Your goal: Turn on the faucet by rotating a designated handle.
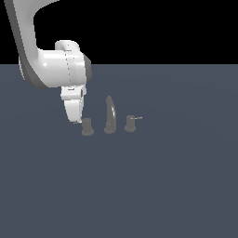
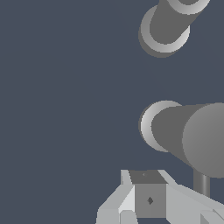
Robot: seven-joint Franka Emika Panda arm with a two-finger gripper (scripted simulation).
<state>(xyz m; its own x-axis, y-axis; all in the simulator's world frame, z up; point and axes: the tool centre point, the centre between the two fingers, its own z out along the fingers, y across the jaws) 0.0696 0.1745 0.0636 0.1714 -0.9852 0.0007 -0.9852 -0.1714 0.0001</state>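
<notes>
**Q:** Where is your gripper?

**A:** My gripper (image 1: 75,117) hangs left of centre in the exterior frame, pointing down, its tip at the left flank of the handle (image 1: 87,126). I judge it sits there because the handle's thin rod (image 2: 201,183) sticks out on that side, and a sideways push on the rod is what would turn the knob.

**Q:** Open or closed?

**A:** I cannot tell. In the wrist view one finger (image 2: 149,194) fills the lower middle of the frame, its grey pad facing the camera; no gap or second finger shows clearly. Nothing looks clamped.

**Q:** And the rod?

**A:** A short grey stub of it pokes out under the knob in the wrist frame's lower right, just beside my finger. Whether they touch, I can't say.

**Q:** What lies beyond?

**A:** The faucet (image 1: 109,116) stands in a row at the frame's centre: handle at its left end, spout in the middle, the twin knob (image 1: 129,123) at right with its rod pointing right. That one isn't mine to turn.
</notes>
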